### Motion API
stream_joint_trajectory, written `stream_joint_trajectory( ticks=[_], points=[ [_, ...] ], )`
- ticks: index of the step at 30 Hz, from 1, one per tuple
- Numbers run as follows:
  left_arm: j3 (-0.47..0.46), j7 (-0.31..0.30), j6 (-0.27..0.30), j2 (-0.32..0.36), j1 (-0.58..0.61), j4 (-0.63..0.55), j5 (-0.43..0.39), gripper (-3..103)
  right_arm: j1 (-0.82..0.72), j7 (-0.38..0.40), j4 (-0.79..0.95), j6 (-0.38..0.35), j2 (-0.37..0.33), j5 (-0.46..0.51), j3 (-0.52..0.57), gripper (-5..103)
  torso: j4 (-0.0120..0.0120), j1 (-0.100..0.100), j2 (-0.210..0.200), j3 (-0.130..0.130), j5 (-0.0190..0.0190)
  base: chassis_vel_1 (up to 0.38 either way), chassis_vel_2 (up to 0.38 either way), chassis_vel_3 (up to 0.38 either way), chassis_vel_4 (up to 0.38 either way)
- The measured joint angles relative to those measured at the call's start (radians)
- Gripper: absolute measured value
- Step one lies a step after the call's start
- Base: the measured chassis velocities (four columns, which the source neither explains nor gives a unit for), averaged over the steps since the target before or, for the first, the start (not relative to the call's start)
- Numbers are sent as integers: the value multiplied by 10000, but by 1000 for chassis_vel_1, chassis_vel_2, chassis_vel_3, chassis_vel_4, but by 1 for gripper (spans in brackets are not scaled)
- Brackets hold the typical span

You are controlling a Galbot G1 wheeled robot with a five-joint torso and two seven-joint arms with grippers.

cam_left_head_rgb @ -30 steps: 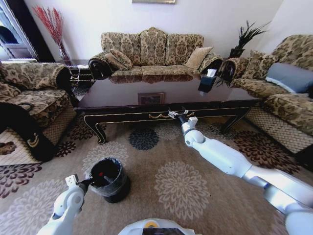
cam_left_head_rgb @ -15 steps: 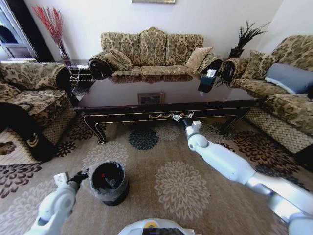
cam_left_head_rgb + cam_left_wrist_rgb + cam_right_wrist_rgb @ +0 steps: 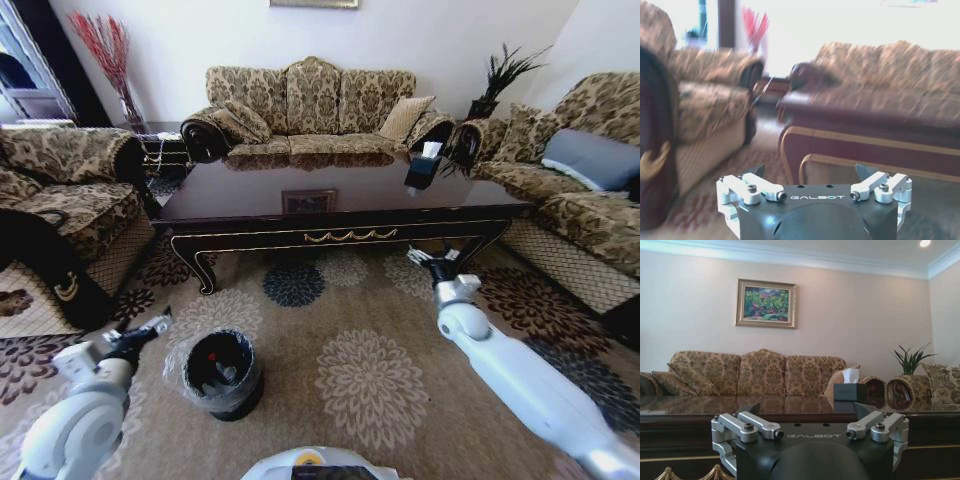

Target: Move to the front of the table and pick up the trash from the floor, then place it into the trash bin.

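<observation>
- On the carpeted floor (image 3: 380,330): one trash bin (image 3: 222,372), holding one red-capped bottle.
- One table (image 3: 340,200), three sofas around.
- Left gripper (image 3: 150,328) and right gripper (image 3: 432,260): both open, empty.

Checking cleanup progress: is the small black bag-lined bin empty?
Not empty: the small black bag-lined bin holds a red-capped item and a pale piece.

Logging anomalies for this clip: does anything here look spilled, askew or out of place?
Nothing stands out. The trash bin stands upright on the floor with litter inside, its liner bunched over the rim; the table sits square.
</observation>
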Motion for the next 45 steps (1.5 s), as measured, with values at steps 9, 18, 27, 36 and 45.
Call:
stream_joint_trajectory(
  ticks=[9, 18, 27, 36, 45],
  points=[
    [-1662, 4033, -2928, -1205, 490, 428, 2708, 100, -3632, -755, 2062, 37, 706, -1064, 2827, 100, -1, -1, 0, 0, 7, 0, 0, 0, 0],
    [-1173, 4094, -2948, -2174, 493, -3, 3031, 100, -6459, -716, 4733, -147, 2371, -2089, 3983, 100, -3, -1, 1, 0, 1, 0, 0, 0, 0],
    [-638, 3793, -2612, -2281, 643, -250, 3027, 100, -7223, -1272, 5130, 45, 3510, -2888, 4008, 100, 2, 1, 1, 1, 2, 0, 0, 0, 0],
    [-704, 3563, -2381, -1929, 389, -211, 2826, 100, -7508, -1427, 5096, 186, 3985, -3002, 4173, 100, 1, 3, 0, 3, 2, 21, -16, -17, 14],
    [-645, 3538, -2380, -1781, 219, -135, 2724, 100, -7672, -1604, 5027, 281, 4230, -3144, 4276, 100, 0, 3, -2, 2, 1, 155, -174, -159, 170]
  ],
)
